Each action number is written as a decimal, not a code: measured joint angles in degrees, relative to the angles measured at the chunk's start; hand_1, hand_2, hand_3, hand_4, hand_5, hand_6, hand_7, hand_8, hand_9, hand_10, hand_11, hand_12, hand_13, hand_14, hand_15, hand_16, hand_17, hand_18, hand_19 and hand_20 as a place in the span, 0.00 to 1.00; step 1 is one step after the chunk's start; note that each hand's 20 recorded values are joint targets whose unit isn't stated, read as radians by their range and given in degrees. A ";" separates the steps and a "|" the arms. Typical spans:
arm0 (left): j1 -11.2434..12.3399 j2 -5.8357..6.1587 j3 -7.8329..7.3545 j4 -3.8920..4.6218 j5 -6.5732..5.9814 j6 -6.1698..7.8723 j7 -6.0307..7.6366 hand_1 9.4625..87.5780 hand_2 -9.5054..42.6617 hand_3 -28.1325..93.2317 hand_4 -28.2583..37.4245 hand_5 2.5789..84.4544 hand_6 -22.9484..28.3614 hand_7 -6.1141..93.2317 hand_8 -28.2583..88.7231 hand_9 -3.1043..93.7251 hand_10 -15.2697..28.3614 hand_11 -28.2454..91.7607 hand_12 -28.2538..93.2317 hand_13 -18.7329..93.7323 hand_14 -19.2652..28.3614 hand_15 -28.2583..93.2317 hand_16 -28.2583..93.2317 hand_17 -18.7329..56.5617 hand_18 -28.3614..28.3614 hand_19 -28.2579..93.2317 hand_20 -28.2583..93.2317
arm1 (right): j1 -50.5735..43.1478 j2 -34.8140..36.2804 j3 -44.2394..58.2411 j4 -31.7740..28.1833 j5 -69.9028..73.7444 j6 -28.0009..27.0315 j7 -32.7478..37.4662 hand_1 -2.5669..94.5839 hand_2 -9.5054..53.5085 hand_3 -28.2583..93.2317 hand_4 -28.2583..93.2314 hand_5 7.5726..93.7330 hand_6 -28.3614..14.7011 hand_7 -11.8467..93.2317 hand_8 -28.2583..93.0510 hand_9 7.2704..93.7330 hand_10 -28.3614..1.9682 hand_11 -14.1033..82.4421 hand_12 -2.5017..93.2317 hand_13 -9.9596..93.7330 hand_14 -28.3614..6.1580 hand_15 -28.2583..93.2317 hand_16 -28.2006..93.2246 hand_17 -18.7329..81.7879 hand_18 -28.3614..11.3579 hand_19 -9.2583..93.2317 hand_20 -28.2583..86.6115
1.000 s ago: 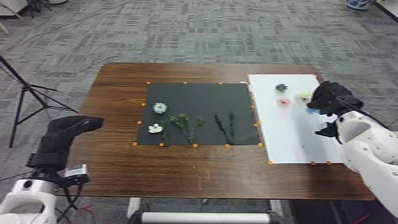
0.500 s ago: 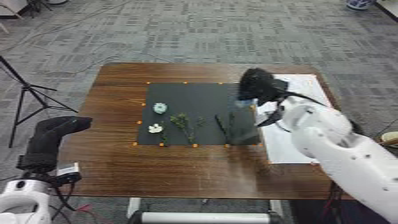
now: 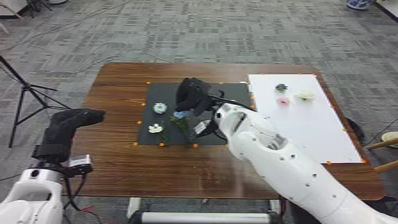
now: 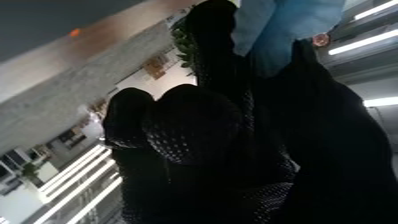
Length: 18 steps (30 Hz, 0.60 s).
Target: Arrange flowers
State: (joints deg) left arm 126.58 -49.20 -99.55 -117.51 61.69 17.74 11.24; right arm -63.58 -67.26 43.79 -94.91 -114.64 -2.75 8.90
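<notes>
My right hand [image 3: 190,95] is over the dark mat [image 3: 235,90] in the head view, with a blue flower [image 3: 180,114] pinched at its lower side. In the right wrist view, blue petals [image 4: 298,30] sit between the thumb and fingers of my right hand [image 4: 191,125]. On the mat lie a pale blue flower [image 3: 160,107], a white flower [image 3: 155,128] and green sprigs [image 3: 184,125], partly hidden by the hand and arm. A dark green flower [image 3: 281,87], a pink one [image 3: 283,101] and a cream one [image 3: 306,95] rest on the white sheet [image 3: 311,135]. My left hand [image 3: 75,118] is nearly closed beyond the mat's left side.
The brown table [image 3: 124,170] surrounds the mat and sheet, and small orange markers line their edges. My right arm crosses the table's right front part. A black tripod [image 3: 28,90] stands on the floor to the left, and a wooden chair is at the right edge.
My right hand has swung left from the white sheet to above the dark mat, carrying the blue flower. The left hand has shifted slightly.
</notes>
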 measured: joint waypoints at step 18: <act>-1.02 -2.64 3.43 0.09 0.77 -0.86 0.43 0.20 0.19 0.81 0.10 0.70 0.32 0.37 0.12 0.64 0.58 0.42 0.36 0.57 0.76 0.44 0.27 0.30 0.76 0.41 0.44 | -0.99 -8.79 1.85 12.46 -13.38 2.99 -5.46 0.63 0.00 0.73 0.01 0.83 0.73 0.38 0.29 0.94 0.65 0.19 0.31 0.98 0.76 0.67 0.54 0.74 0.29 1.00 0.68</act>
State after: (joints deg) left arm 125.56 -51.83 -96.12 -117.42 62.46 16.88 11.67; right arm -64.57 -76.05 45.64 -82.44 -128.03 0.24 3.44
